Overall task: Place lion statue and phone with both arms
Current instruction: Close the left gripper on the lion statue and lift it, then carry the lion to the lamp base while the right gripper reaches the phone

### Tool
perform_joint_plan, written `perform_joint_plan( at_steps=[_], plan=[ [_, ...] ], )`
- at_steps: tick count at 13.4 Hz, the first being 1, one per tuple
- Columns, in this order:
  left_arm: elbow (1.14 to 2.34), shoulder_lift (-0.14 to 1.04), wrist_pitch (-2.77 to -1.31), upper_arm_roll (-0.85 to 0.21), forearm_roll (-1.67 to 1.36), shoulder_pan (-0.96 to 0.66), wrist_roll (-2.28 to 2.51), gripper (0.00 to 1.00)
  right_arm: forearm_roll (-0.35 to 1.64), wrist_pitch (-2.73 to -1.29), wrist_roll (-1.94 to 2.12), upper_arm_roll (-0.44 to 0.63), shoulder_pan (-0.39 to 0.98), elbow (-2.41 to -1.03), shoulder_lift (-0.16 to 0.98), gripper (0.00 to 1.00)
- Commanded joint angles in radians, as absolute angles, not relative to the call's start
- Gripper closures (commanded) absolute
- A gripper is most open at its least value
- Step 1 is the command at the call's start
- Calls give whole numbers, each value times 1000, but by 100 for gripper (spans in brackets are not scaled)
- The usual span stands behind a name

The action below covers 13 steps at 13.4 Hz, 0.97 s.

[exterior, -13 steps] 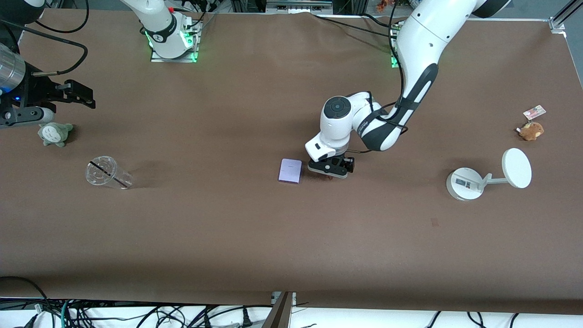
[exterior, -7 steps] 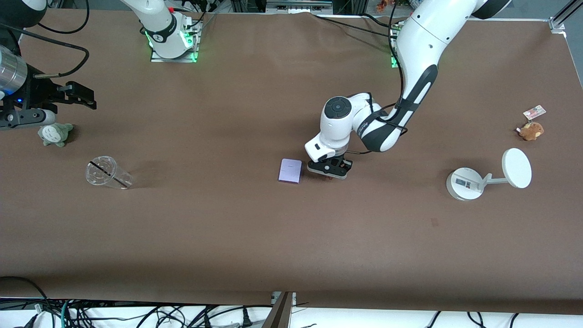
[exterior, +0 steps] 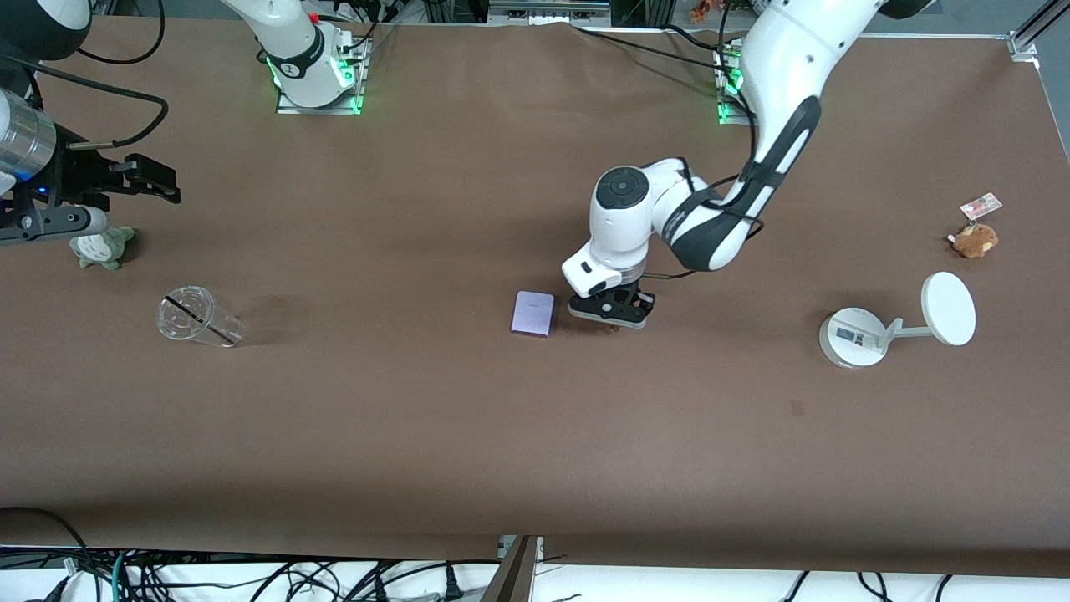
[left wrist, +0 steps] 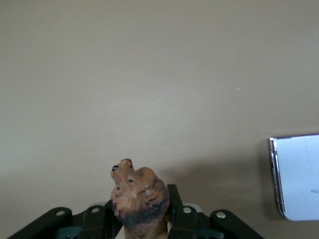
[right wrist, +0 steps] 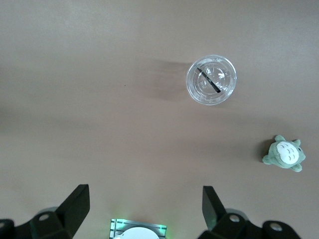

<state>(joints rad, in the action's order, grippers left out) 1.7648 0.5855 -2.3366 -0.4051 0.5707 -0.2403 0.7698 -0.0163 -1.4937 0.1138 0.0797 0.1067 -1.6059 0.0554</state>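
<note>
Lifting straight up is keeping your left gripper [exterior: 612, 320], fingers clamping the lion statue [left wrist: 139, 201], off the phone [exterior: 533, 313] mid-bench, while your right gripper [right wrist: 144, 206] is waiting open-fingered.

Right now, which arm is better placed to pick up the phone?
The right arm, probably. The left tool is shut on the lion statue beside the phone, so it is busy. The right tool is open and holds nothing, though it waits above the table's end near the clear cup.

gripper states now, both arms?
Left gripper: shut on the lion statue, beside the phone.
Right gripper: open, empty, waiting above the table's right-arm end.
</note>
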Motion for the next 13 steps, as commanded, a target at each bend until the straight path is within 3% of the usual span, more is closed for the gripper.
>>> perform_joint_plan(
  at_steps=[1,6,13],
  plan=[
    [1761,506,-2202,-497,488,-93,616,100,-9,-1482,100,71,113,-1586,58,0],
    [1762,483,-2117,-520,434,119,354,100,32,-1505,-59,69,221,-1585,67,0],
    [1854,489,-2192,-517,437,317,342,100,40,-1615,-345,69,412,-1578,141,0]
  ],
)
